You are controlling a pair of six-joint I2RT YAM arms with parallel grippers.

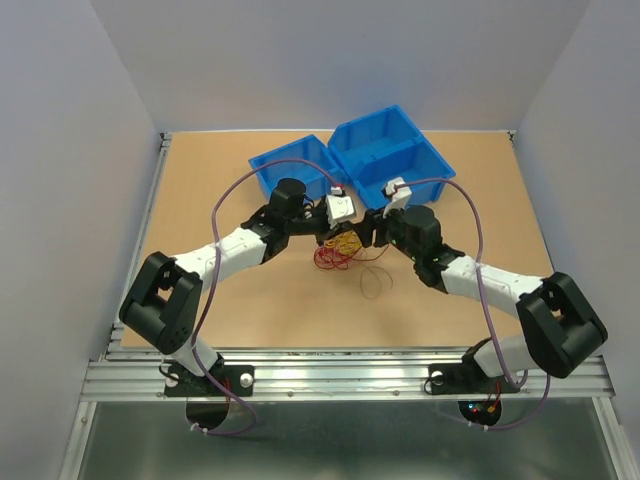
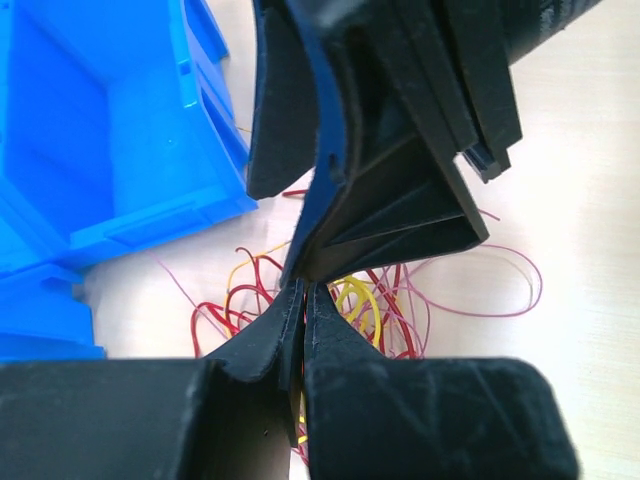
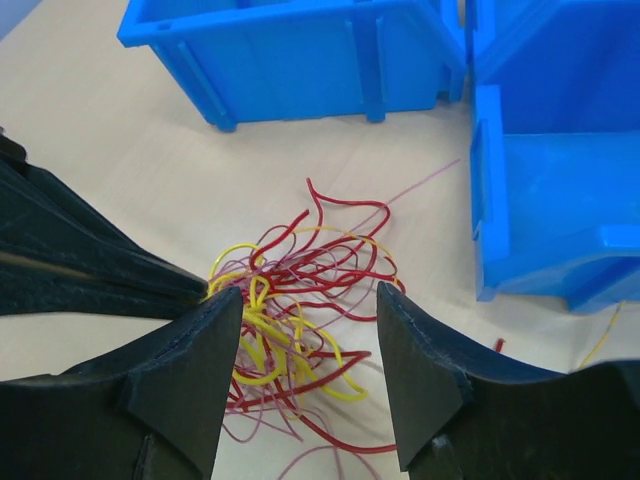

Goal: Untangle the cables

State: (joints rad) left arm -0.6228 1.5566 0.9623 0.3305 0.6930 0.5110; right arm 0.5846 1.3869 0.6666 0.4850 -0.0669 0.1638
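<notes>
Working the separation step, early by the look of it. Seeing cables bunched as one red/yellow knot at ctr of top view, just below blue bins. Clenching left gripper on what appears to be a yellow strand. Holding right gripper released, jaws straddling the knot w/o gripping. Next, prob. needing right closing on one red loop, then pulling slowly toward frame's right edge.
</notes>
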